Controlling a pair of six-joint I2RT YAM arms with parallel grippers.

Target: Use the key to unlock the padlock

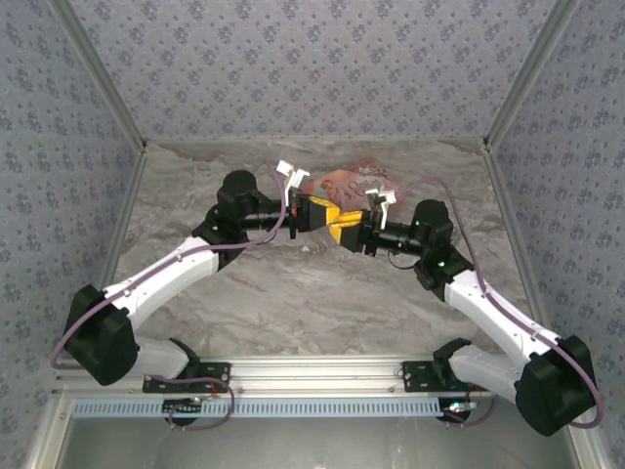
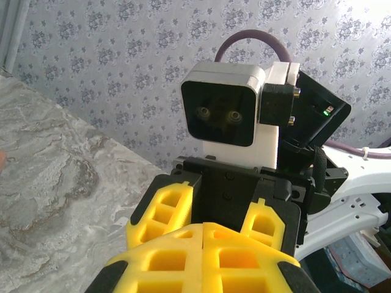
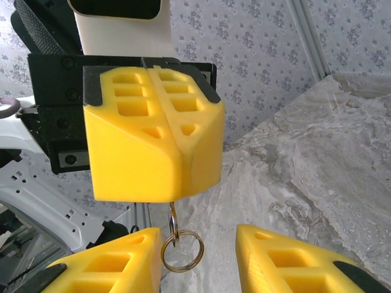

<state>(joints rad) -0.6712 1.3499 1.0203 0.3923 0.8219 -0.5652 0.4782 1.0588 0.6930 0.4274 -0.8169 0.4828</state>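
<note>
The key (image 3: 173,218) is hanging edge-on as a thin metal sliver from the underside of my left pincer (image 3: 166,186), raised well above the table (image 3: 317,159), its split ring (image 3: 181,250) dangling just below; that pincer's yellow pads (image 3: 128,152) are pressing fully together, seam closed, and are clamping the key's upper end; how much of the key is buried there, and whether the padlock is sitting in the same grip, I cannot tell, the pads hiding it; my right pincer (image 3: 201,265) is facing the left one tip to tip, its fingers standing wide apart and gripping nothing, the ring hanging in the gap, nearer one finger than the other; from above, both pincers are meeting in mid-air in front of the flat pink thing (image 1: 342,184); I am judging the step in hand to be the right pincer's grasp at the ring end, with the unlocking not yet done; the next move is calling for centring the gap on the thin metal and closing slowly, squarely on its flat faces, since so small a dangling target is likely to swing or twist.
</note>
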